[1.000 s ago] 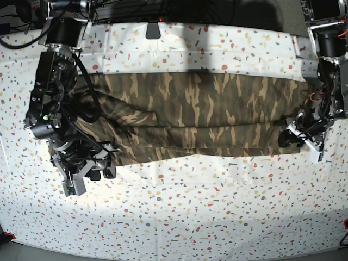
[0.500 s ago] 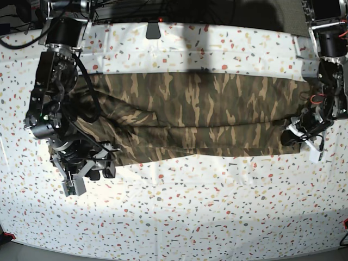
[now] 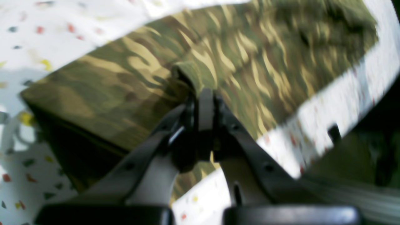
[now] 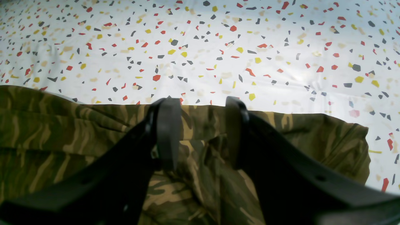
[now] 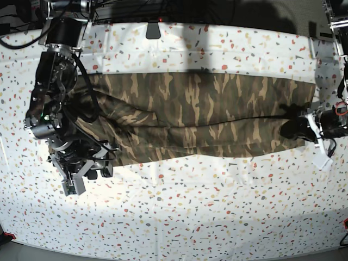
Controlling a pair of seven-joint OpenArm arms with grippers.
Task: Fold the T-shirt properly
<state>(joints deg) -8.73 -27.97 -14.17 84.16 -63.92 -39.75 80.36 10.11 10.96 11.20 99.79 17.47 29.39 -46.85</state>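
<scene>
- Across the middle of the speckled tabletop [image 5: 174, 217] the T-shirt [image 5: 196, 117] is laid out as a long band, already folded lengthwise, with creases running along it
- At one end of the band the left hand [image 3: 204, 103] is closed on a small raised pinch of the cloth near the corner, as is seen in the left wrist view; the grip is judged to be taken there so that this end can be lifted and carried over
- At the other end the right hand [image 4: 200, 134] is held open high above the shirt's edge, one finger to either side of a ridge of fabric; nothing is gripped by it
- A matching hold at that end is judged to be needed, since cloth lifted by one corner only is likely to sag and skew the fold
</scene>
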